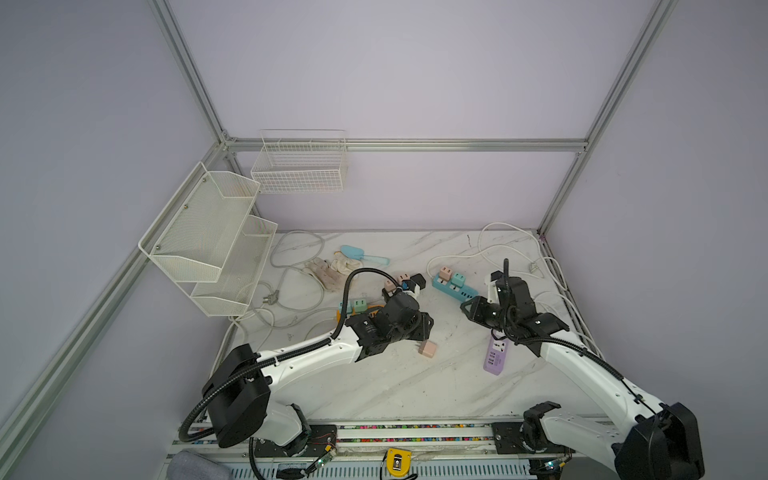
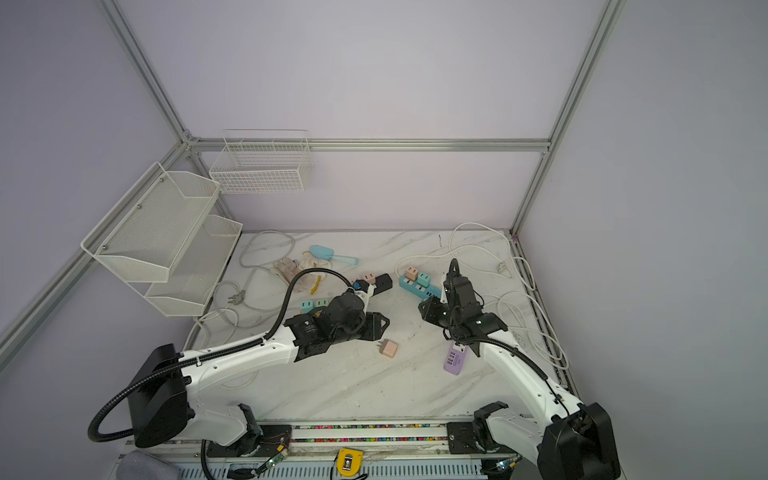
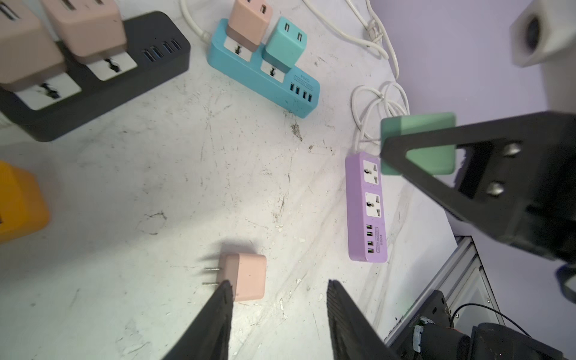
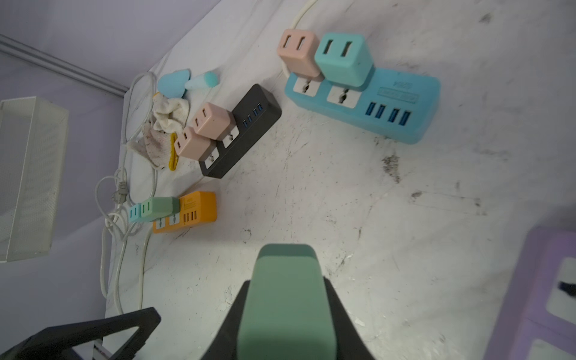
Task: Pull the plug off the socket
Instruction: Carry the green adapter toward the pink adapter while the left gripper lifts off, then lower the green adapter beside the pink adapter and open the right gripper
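Note:
My right gripper (image 4: pixel 286 282) is shut on a green plug (image 4: pixel 286 299) and holds it in the air, clear of the purple socket strip (image 1: pixel 496 353). In the left wrist view the green plug (image 3: pixel 417 143) hangs just above the strip's end, and both of the strip's sockets (image 3: pixel 372 187) are bare. My left gripper (image 3: pixel 279 283) is open with nothing between its fingers. A pink plug (image 3: pixel 246 276) lies on its side on the table beside one fingertip, prongs free. In both top views that pink plug (image 2: pixel 388 348) lies just in front of the left gripper (image 1: pixel 426 324).
At the back of the marble table (image 1: pixel 374 386) stand a blue strip (image 1: pixel 455 289), a black strip (image 4: pixel 240 137) and an orange strip (image 4: pixel 193 212), each with two plugs in it. Gloves (image 1: pixel 328 270) and loose white cords (image 1: pixel 552 291) lie around. Wire baskets (image 1: pixel 216 241) hang at the left.

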Controlling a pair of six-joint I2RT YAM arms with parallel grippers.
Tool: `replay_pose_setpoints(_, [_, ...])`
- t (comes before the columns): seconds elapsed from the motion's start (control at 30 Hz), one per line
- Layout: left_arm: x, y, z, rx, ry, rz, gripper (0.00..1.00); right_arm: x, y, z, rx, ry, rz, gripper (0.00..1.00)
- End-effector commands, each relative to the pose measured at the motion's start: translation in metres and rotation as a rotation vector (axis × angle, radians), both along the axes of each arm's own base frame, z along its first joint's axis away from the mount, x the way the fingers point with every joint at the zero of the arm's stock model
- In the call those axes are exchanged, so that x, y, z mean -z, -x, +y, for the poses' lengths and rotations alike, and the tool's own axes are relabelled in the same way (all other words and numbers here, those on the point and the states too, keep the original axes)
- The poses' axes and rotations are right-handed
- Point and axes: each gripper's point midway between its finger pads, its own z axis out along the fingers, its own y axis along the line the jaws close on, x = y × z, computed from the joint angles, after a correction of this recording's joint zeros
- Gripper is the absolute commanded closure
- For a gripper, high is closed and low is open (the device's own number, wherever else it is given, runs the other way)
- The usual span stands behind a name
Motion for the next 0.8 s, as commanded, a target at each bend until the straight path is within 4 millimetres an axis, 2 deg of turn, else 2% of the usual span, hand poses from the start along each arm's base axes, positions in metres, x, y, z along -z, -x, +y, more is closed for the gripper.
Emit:
replay_pose_setpoints(0.0, [-0.002,-0.007,0.033,-0.072,-0.055,-0.048,0.5,0.006,-0.009,0.027,-0.025,-0.083,-0.032,0.76])
replay_pose_setpoints(0.13, [0.001,-0.012,0.053,-0.131,-0.078,-0.049,0.49,0.017,-0.017,0.038,-0.01,-0.143,-0.046,0.76])
replay_pose_setpoints(0.33, [0.014,-0.017,0.064,-0.176,-0.093,-0.011,0.48,0.036,-0.016,0.048,0.009,-0.194,-0.047,0.74])
replay_pose_setpoints(0.6, [0.026,-0.017,0.061,-0.201,-0.056,0.036,0.48,0.051,-0.01,0.064,-0.002,-0.19,-0.032,0.69])
replay_pose_setpoints(0.63, [0.028,-0.017,0.061,-0.205,-0.053,0.041,0.48,0.061,-0.008,0.066,-0.004,-0.176,-0.01,0.69])
replay_pose_setpoints(0.77, [0.033,-0.016,0.062,-0.211,-0.049,0.055,0.48,0.076,-0.004,0.077,-0.019,-0.157,0.014,0.68])
